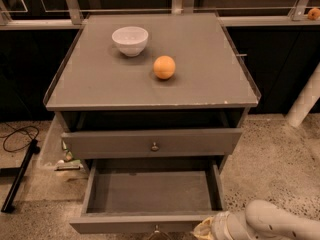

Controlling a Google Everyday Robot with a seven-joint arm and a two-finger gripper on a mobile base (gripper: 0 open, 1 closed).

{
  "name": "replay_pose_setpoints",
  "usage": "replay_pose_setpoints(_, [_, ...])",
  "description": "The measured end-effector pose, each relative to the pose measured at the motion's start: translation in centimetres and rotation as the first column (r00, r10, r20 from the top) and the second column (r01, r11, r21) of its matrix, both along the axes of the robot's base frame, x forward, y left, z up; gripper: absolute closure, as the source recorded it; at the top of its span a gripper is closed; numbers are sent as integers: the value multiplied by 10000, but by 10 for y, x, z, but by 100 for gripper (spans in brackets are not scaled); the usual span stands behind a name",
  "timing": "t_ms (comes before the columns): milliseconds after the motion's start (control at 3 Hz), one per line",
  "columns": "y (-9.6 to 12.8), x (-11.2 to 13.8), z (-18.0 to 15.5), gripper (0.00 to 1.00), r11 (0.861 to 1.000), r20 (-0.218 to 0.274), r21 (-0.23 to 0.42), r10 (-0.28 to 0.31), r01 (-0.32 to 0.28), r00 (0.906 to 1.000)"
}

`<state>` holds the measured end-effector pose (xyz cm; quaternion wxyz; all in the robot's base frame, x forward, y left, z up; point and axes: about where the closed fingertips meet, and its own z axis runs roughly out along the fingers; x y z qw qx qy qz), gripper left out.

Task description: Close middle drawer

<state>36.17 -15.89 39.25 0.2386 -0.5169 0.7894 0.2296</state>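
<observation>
Low down, gripper over speckled floor

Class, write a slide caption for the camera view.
Claw beside the front right corner of the open middle drawer; bowl and orange on cabinet top.

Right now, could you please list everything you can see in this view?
cabinet: one, grey, centre of view.
bowl: one, white, back left of the cabinet top.
oranges: two, orange, one on the cabinet top right of the bowl, one on the ledge at far top right.
top drawer: one, grey, just under the cabinet top, slightly out.
middle drawer: one, grey, below the top drawer, pulled far out.
cable: one, black, on the floor at left.
bar: one, black, on the floor at left.
tool: one, pale, bottom edge, by the right end of the middle drawer's front.
arm: one, white, bottom right corner.
</observation>
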Motion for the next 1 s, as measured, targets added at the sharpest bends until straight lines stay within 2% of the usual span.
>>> replay_pose_setpoints(333, [0, -1, -1, 81, 10000, -17, 13, 0, 0, 10000])
replay_pose_setpoints(1000, [0, -1, -1, 34, 10000, -18, 13, 0, 0, 10000])
